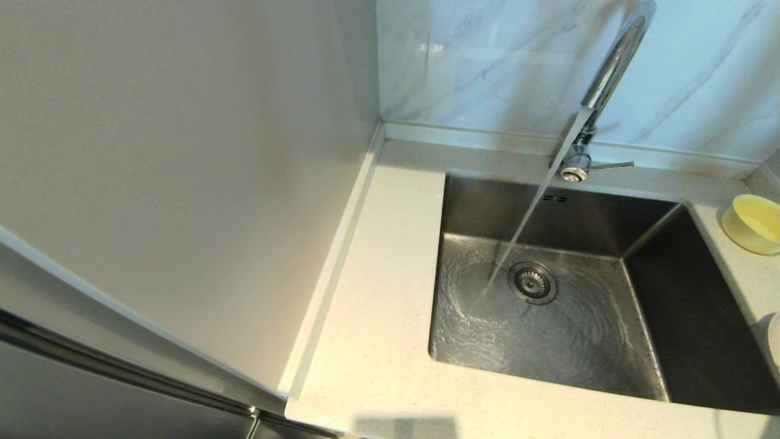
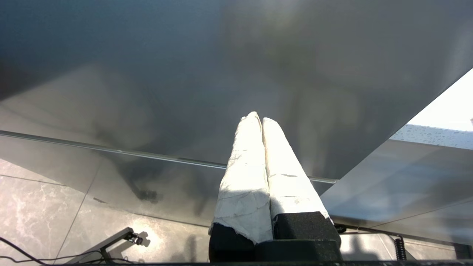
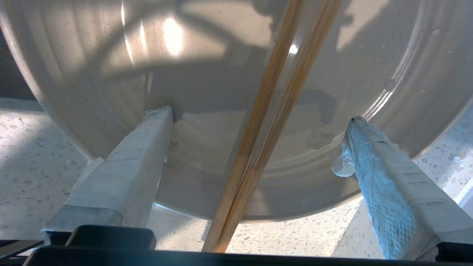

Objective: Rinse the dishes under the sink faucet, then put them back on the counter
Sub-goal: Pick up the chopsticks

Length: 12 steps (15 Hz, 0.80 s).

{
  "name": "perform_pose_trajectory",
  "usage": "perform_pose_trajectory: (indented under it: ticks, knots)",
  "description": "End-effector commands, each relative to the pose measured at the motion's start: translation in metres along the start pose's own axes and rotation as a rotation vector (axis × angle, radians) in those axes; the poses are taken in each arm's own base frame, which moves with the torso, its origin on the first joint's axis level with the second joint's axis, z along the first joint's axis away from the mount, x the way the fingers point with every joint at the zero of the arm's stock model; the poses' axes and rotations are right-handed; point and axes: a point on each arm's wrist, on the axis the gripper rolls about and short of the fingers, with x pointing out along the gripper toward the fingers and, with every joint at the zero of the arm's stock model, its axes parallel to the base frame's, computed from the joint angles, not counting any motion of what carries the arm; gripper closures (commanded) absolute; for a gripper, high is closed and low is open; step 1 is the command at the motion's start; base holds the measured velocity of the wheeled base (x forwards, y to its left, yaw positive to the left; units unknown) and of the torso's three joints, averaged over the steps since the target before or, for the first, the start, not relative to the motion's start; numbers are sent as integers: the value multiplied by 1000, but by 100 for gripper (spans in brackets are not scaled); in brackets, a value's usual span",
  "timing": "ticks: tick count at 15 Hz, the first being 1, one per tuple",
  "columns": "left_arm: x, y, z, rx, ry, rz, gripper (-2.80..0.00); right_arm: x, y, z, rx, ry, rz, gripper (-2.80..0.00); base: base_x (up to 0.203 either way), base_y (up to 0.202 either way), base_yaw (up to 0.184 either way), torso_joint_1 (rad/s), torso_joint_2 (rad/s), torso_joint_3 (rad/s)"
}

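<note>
Water streams from the chrome sink faucet (image 1: 615,61) into the steel sink (image 1: 548,341), swirling beside the drain strainer (image 1: 532,282). The pale yellow bowl (image 1: 755,222) sits on the counter (image 1: 378,305) to the right of the sink. A sliver of the cream-white dish (image 1: 775,341) shows at the right edge. In the right wrist view that dish (image 3: 207,74) fills the picture, with two wooden chopsticks (image 3: 244,184) lying across it. My right gripper (image 3: 257,115) is open, its wrapped fingertips over the dish on either side of the chopsticks. My left gripper (image 2: 261,118) is shut on nothing.
A tall pale cabinet side (image 1: 183,183) walls off the counter's left. Grey-veined wall tiles (image 1: 487,61) stand behind the faucet. The left gripper points at a dark glossy panel (image 2: 184,74), above a marble floor (image 2: 33,221). Neither arm shows in the head view.
</note>
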Motion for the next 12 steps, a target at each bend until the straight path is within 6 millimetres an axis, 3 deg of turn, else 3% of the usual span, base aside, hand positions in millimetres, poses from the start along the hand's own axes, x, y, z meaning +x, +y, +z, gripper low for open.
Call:
perform_pose_trajectory:
  ticks: [1,3,4,5,12]
  knots:
    - [0,0,0,1,0,1,0,2,-1,0,-4,2,5,-280,0,0,0,0,0,0]
    - [0,0,0,1,1,1,0,1,-1,0,-6,2,4,-280,0,0,0,0,0,0]
    - [0,0,0,1,1,1,0,2,-1,0,-6,5,4,-87,0,0,0,0,0,0]
    - [0,0,0,0,0,1,0,2,-1,0,-4,5,7,0,0,0,0,0,0,0]
    - [0,0,0,0,0,1,0,3,-1,0,-6,2,8,0,0,0,0,0,0,0]
